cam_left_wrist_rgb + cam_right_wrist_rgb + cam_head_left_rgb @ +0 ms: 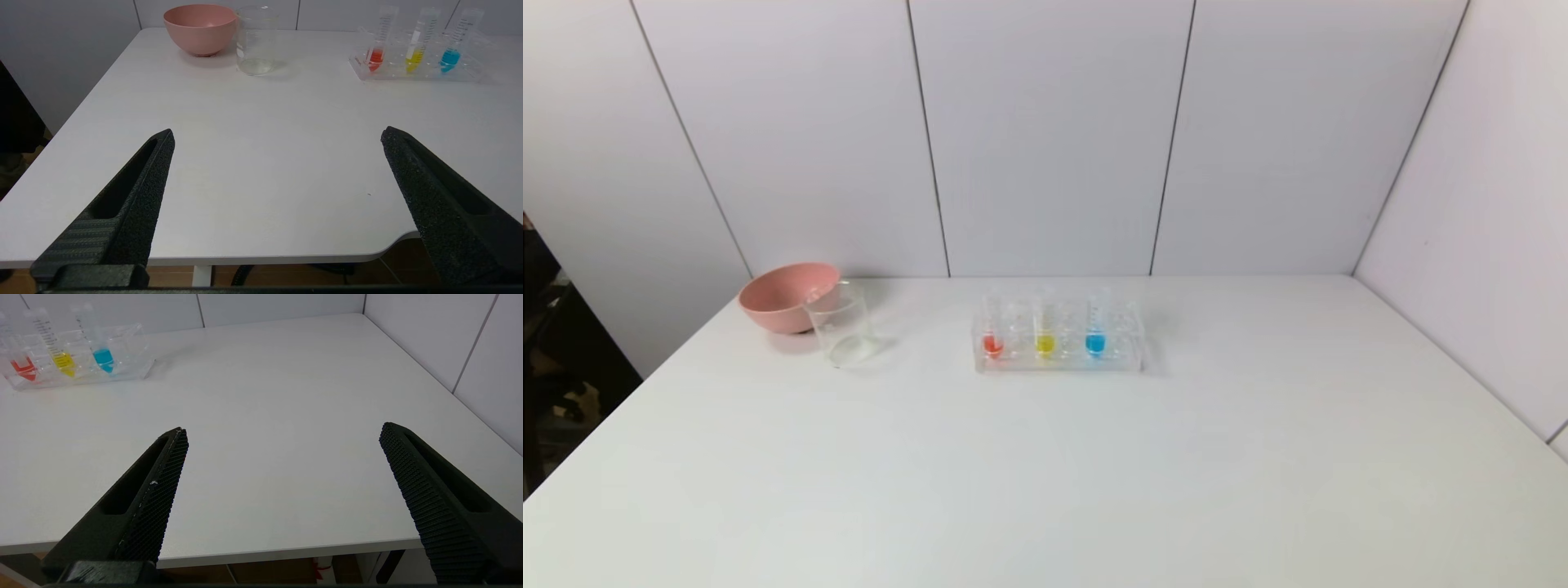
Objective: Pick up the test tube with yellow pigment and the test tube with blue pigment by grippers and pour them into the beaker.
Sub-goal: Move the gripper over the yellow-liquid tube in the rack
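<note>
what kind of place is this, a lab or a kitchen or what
Most likely a mock lab bench set up for robot trials: a clear rack of tubes holding red, yellow and blue liquid, a glass beaker beside a pink bowl, all on a plain white table boxed in by blank white panels.

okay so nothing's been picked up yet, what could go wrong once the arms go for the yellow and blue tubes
1. The test tube with yellow pigment stands close between the red tube and the test tube with blue pigment in the rack; wide-open fingers might knock a neighbour.
2. The clear beaker stands right by the pink bowl, so a pour could land in the bowl.
3. The left gripper and right gripper both start back at the table's near edge, a long reach.
</note>
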Robot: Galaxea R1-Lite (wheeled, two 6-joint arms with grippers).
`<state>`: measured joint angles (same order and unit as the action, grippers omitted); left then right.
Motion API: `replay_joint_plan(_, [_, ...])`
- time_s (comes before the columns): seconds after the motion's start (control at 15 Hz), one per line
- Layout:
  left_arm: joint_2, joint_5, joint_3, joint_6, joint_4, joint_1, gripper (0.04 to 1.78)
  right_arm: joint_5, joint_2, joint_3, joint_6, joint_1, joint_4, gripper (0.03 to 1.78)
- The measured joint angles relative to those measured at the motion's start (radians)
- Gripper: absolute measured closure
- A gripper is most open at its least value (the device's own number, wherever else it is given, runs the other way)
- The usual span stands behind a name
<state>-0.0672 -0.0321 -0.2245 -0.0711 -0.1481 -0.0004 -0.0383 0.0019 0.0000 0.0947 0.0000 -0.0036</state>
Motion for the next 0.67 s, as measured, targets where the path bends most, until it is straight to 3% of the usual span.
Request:
replay_joint_plan(0.33, [-0.254, -0.047, -0.165, -0.009, 0.08, -0.001, 0.06, 0.0, 0.0, 0.0, 0.0, 0.0, 0.0, 0.1])
replay_joint_plan(0.67, [-0.65, -0.047, -0.289, -0.041, 0.351, -0.019, 0.06, 0.0, 0.0, 0.0, 0.0, 0.0, 0.0, 0.1])
